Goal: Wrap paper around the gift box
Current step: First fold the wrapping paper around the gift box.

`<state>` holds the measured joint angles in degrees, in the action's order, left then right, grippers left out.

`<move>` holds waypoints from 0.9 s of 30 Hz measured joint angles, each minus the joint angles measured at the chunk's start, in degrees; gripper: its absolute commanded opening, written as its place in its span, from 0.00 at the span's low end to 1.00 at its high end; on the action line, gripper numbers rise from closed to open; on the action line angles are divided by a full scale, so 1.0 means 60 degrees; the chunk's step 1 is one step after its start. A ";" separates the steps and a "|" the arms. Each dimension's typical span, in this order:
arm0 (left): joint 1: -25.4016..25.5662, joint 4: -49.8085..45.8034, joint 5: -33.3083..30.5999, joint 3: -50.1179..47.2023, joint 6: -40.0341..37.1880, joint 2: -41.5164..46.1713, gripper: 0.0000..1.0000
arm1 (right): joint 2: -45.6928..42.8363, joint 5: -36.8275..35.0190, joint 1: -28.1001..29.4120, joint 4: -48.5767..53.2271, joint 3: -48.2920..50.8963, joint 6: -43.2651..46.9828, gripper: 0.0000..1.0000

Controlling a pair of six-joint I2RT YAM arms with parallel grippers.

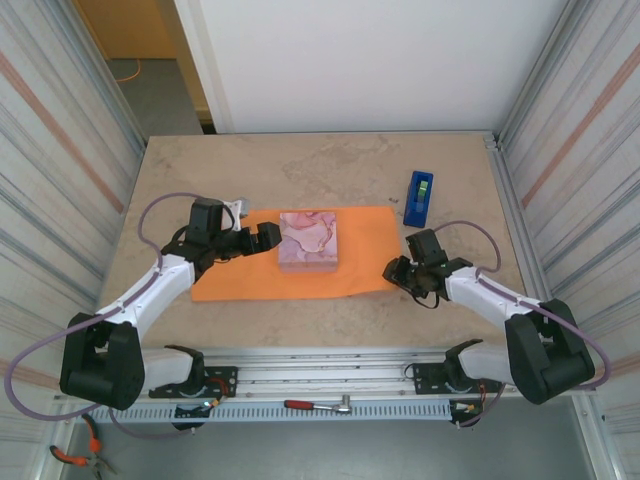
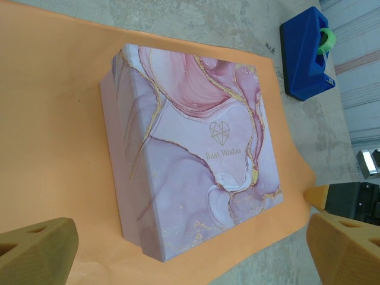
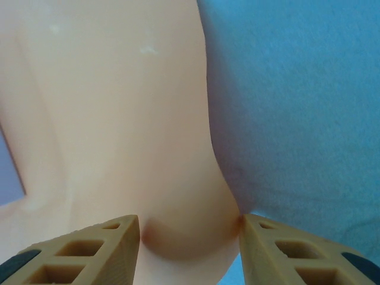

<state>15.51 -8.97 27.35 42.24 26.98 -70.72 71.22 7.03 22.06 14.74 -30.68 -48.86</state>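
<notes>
Since the plain bright orange paper sheet lies flat on the beige tabletop with its long axis running left to right, it all hinges on the two end flaps imo. The small flat pink-and-white marbled gift box sits on the sheet, roughly mid-length, printed face up.

The right tool is down at the paper's right edge, by the near corner. The box lies to its left, near but not touching. In the wrist view its tan fingers stand partway apart with a curl of paper bulging between them. Can't tell if that's a real pinch or just contact.

The left tool is wide open and empty, just beside the box's left side, over the left flap.

My guess: the right flap goes leftward over the box, since the right arm is nearer that end. The blue tape dispenser sits off the paper, beyond the right tool.
</notes>
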 measured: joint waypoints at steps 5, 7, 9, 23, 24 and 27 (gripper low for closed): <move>0.0000 0.0004 0.0004 0.0000 -0.0004 0.0000 0.99 | 0.0091 0.0317 -0.0240 -0.0466 -0.0018 0.0087 0.53; 0.0000 0.0004 0.0000 0.0000 0.0000 0.0000 0.99 | 0.0135 0.0444 -0.0328 -0.0714 -0.0018 0.0138 0.53; 0.0000 0.0004 0.0000 0.0000 0.0000 0.0000 0.99 | 0.0153 0.0605 -0.0433 -0.0976 -0.0022 0.0237 0.53; 0.0000 0.0022 0.0000 0.0000 -0.0004 -0.0040 0.99 | 0.0310 0.1144 -0.1246 -0.1395 -0.0124 0.0667 0.45; 0.0000 0.0033 0.0004 0.0000 0.0000 -0.0069 0.99 | 0.0295 0.1162 -0.1246 -0.1417 -0.0098 0.0681 0.44; 0.0000 0.0033 0.0004 0.0000 0.0000 -0.0168 0.99 | 0.0149 0.1235 -0.1246 -0.1450 0.0098 0.0732 0.41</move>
<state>15.51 -8.78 27.38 42.24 26.98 -71.72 72.12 14.44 14.59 6.04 -30.09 -44.47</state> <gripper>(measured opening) 0.987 0.428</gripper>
